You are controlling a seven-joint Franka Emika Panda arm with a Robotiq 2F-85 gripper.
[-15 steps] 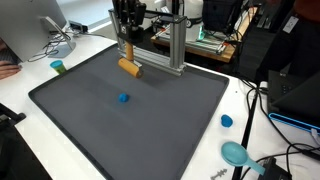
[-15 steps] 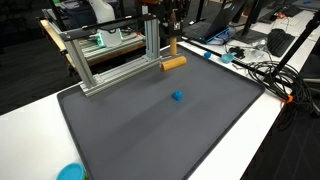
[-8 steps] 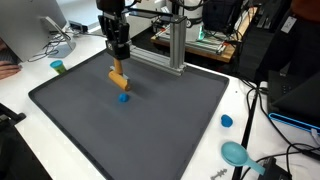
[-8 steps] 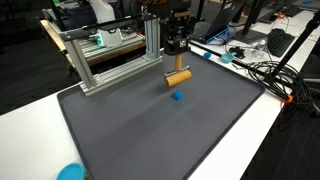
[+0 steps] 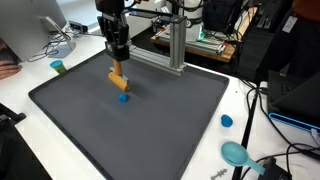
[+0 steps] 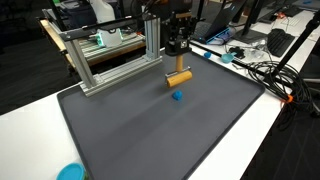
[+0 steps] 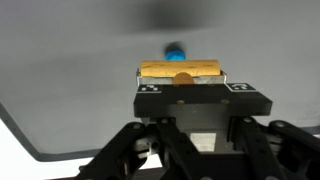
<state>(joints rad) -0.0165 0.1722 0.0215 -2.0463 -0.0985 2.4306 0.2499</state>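
In the wrist view, the gripper point(image 7: 195, 86) is hiding its fingertips and the near side of the wooden cylinder point(image 7: 180, 72); beyond the cylinder, the blue piece point(image 7: 175, 50) is appearing blurred (shape indeterminable).

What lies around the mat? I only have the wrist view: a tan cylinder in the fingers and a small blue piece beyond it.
Observer: An aluminium frame stands along one edge of the dark mat, behind the gripper.
Operator: Is the cylinder resting on the mat?
Observer: It looks lifted. In both exterior views the tan cylinder hangs from the fingers above the mat, close to the small blue piece.
Operator: Anything off the mat?
Observer: A blue cap and a teal bowl lie on the white table beside one corner of the mat.
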